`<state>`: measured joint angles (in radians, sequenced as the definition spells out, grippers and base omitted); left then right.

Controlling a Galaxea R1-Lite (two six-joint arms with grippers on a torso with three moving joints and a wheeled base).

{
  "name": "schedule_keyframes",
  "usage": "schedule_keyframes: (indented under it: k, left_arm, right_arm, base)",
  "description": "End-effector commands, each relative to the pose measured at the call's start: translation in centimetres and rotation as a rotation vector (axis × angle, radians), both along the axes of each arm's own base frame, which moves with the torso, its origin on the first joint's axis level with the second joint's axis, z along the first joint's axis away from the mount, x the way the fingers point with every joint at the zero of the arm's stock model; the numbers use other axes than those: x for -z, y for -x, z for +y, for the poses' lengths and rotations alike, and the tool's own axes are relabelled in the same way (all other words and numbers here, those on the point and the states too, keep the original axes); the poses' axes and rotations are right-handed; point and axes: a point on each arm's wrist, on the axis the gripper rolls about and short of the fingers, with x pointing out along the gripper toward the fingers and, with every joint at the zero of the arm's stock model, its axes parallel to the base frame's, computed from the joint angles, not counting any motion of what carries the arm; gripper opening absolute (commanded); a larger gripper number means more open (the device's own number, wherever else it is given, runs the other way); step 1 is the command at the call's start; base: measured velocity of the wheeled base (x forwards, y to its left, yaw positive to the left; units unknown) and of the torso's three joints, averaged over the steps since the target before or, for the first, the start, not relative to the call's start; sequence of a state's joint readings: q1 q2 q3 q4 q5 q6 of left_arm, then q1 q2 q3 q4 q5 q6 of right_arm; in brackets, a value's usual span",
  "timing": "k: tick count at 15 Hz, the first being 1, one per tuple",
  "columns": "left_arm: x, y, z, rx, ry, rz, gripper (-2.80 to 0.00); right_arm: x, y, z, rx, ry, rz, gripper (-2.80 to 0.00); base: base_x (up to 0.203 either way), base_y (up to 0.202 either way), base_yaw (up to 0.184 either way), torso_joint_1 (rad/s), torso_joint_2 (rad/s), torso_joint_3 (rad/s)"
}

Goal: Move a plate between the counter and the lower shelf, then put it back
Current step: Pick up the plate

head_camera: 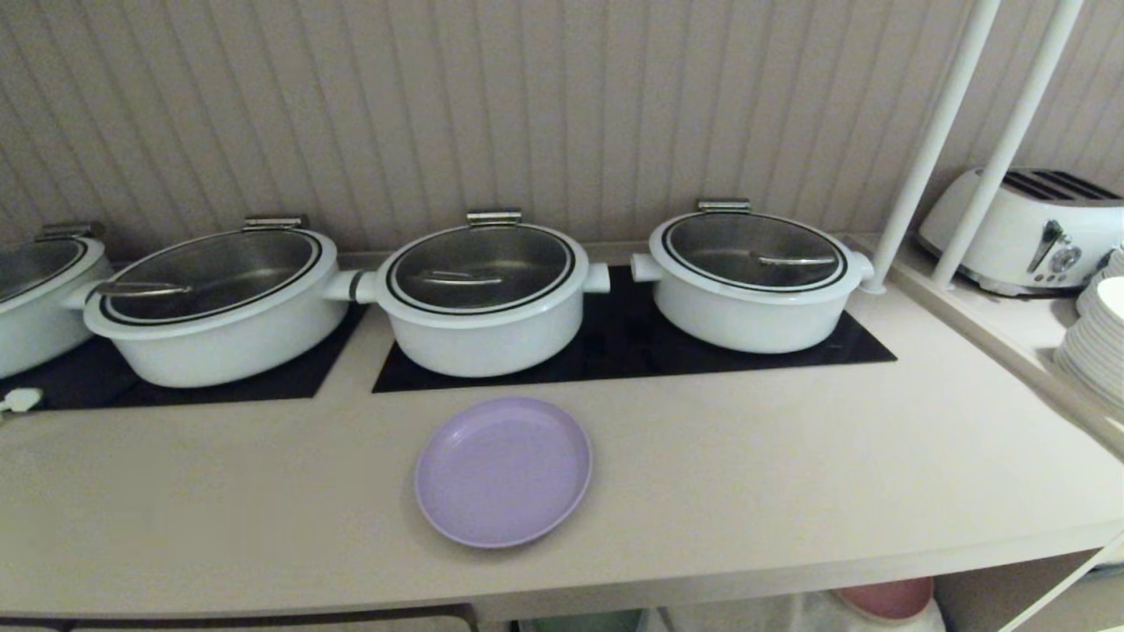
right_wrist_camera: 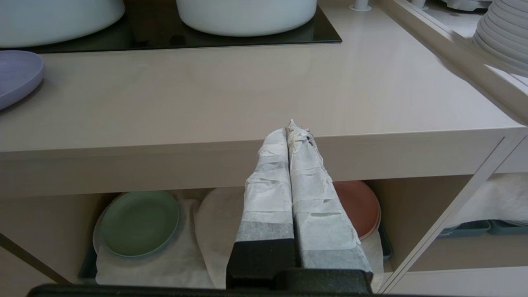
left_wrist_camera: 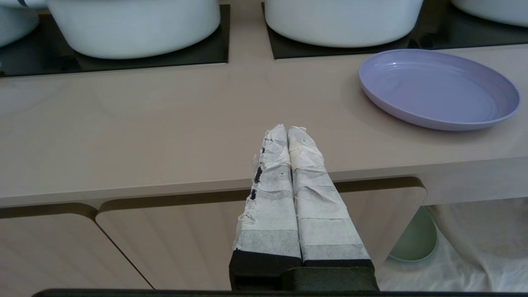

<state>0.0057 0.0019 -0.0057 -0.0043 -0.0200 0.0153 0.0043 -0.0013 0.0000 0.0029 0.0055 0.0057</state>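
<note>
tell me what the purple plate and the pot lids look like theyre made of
The plate: probably plastic or melamine, matte lavender, with faint concentric rings and only a soft sheen in the left wrist view. The pot lids: apparently glass panes, see-through onto steel-grey insides, edged by a dark band in a glossy white rim, with metal handle and hinge.

head overhead, wrists low, counter (head_camera: 790, 456) shared

We see the plate (head_camera: 503, 470) — round, lavender, shallow raised rim — lying flat and empty on the counter (head_camera: 790, 456), near its front edge, just before the middle pot's hob panel. The lower shelf (right_wrist_camera: 189, 264) beneath — beige recess, white gauzy cloth over its base.
</note>
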Motion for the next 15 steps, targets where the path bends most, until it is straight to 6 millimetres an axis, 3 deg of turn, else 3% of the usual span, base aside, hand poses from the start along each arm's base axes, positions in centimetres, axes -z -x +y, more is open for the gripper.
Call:
schedule_keyframes:
  k: [1, 15]
  left_arm:
    - [-0.03, 0.01, 0.00, 0.000, -0.002, -0.003, -2.80]
    - [-0.01, 0.01, 0.00, 0.000, 0.010, -0.001, -2.80]
  right_arm:
    - [0.00, -0.01, 0.00, -0.001, 0.000, 0.001, -2.80]
    - [0.00, -0.01, 0.00, -0.001, 0.000, 0.001, -2.80]
  base:
    - [0.000, 0.000, 0.000, 0.000, 0.00, 0.000]
    - [0.000, 0.000, 0.000, 0.000, 0.00, 0.000]
